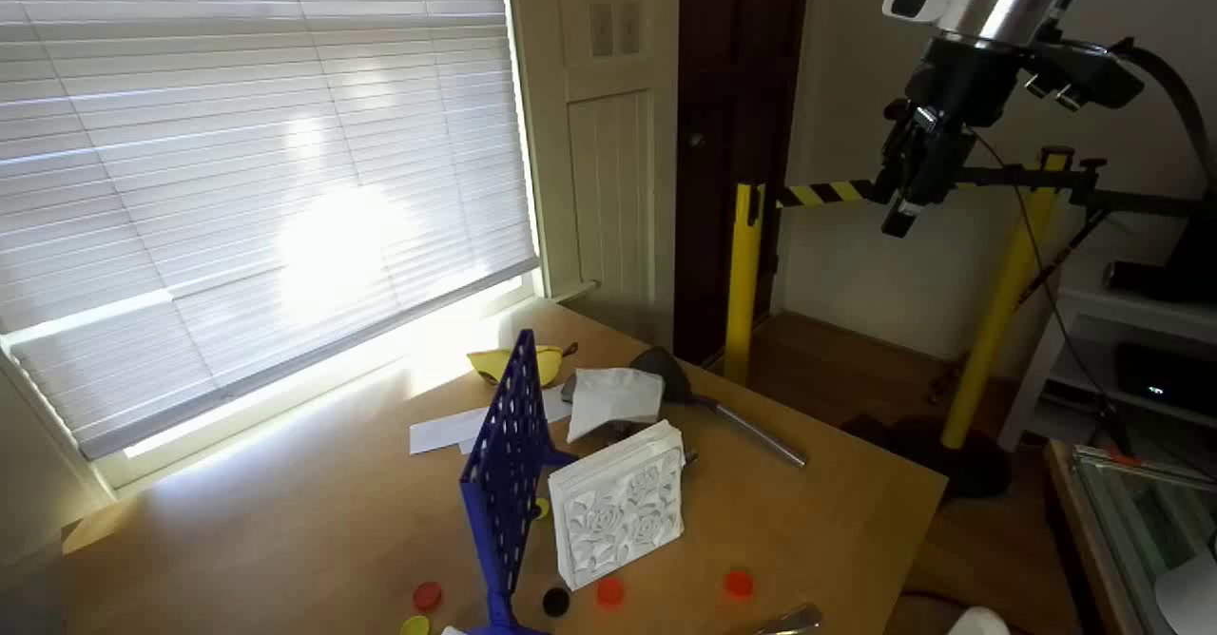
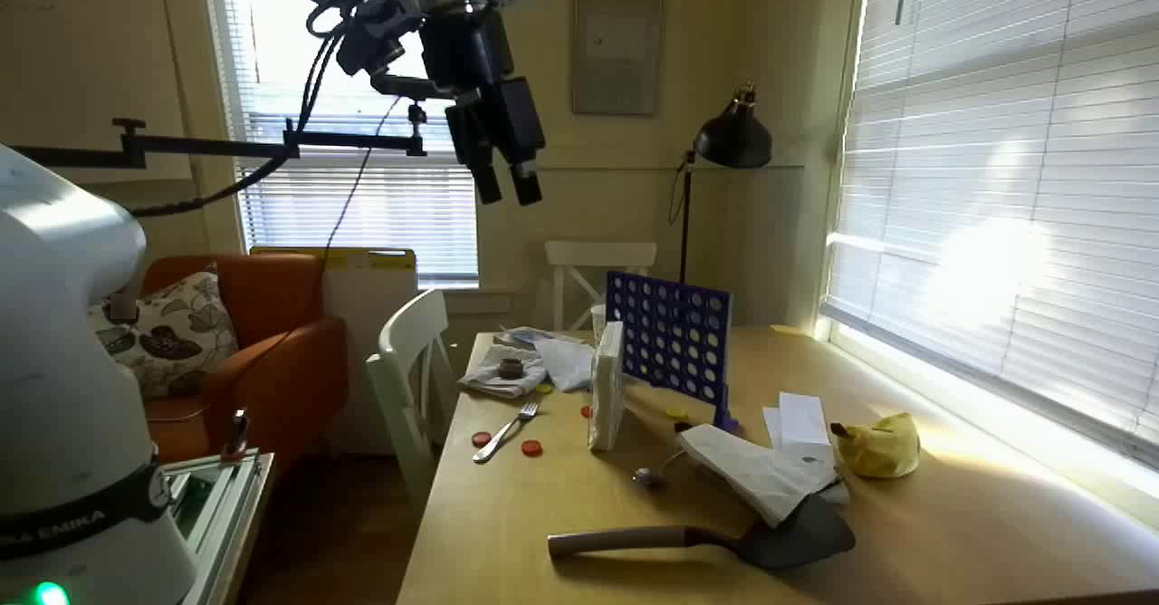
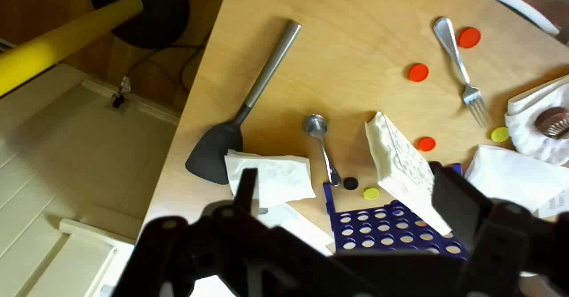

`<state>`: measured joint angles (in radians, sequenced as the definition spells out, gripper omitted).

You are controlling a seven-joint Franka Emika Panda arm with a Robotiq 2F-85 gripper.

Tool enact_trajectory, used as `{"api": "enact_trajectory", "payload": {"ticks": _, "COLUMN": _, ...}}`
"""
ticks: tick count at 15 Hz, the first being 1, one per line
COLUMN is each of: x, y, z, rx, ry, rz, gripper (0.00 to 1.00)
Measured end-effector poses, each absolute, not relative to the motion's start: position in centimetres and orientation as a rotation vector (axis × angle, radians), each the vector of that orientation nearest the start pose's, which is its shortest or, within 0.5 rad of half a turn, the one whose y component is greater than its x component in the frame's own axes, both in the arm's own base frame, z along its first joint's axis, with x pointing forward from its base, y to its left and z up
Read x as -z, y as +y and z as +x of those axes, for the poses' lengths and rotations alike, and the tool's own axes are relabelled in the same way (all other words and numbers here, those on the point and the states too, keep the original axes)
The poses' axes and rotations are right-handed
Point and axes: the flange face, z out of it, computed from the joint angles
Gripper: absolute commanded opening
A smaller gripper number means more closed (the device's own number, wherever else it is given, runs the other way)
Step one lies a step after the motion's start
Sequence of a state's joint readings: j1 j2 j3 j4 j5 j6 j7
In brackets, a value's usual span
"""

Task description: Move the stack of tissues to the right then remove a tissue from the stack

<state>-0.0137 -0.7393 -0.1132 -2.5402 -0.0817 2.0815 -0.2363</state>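
The stack of tissues is a white rectangular block with an embossed, faintly grey floral broad face. It stands upright on its edge, beside the blue grid board, in both exterior views (image 1: 623,516) (image 2: 606,388) and the wrist view (image 3: 402,163). A soft white tissue with layered edges lies across the spatula's blade, in both exterior views (image 1: 616,397) (image 2: 756,465) and the wrist view (image 3: 275,177). Whether it is a single sheet I cannot tell. My gripper is open and empty, high above the table, in both exterior views (image 1: 894,202) (image 2: 509,187) and the wrist view (image 3: 349,199).
The blue grid board (image 1: 513,464) stands upright by the stack. On the table (image 2: 507,496) are a spatula (image 2: 788,532), a spoon (image 3: 316,127), a fork (image 3: 453,52), several coloured discs, loose white papers (image 2: 804,419) and a yellow item (image 2: 878,446). A window lies along one side.
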Motion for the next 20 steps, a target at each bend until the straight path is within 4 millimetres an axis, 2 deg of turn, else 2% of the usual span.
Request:
{"api": "enact_trajectory", "payload": {"ticks": 7, "x": -53.5, "y": -5.3, "z": 35.3, "rx": 0.447, "ry": -0.252, "rz": -3.143, "gripper": 1.0}}
{"api": "enact_trajectory", "payload": {"ticks": 10, "x": -53.7, "y": -3.4, "z": 36.6, "rx": 0.554, "ry": -0.332, "rz": -3.069, "gripper": 1.0}}
{"api": "enact_trajectory", "payload": {"ticks": 12, "x": -53.2, "y": -0.9, "z": 37.9, "rx": 0.609, "ry": -0.448, "rz": -2.995, "gripper": 1.0}}
{"api": "enact_trajectory", "payload": {"ticks": 16, "x": -50.3, "y": 3.8, "z": 40.5, "rx": 0.62, "ry": -0.748, "rz": -2.865, "gripper": 1.0}}
{"api": "enact_trajectory", "payload": {"ticks": 18, "x": -48.1, "y": 4.9, "z": 41.5, "rx": 0.584, "ry": -0.901, "rz": -2.801, "gripper": 1.0}}
{"api": "enact_trajectory", "payload": {"ticks": 20, "x": -45.6, "y": 4.8, "z": 42.4, "rx": 0.528, "ry": -1.056, "rz": -2.74, "gripper": 1.0}}
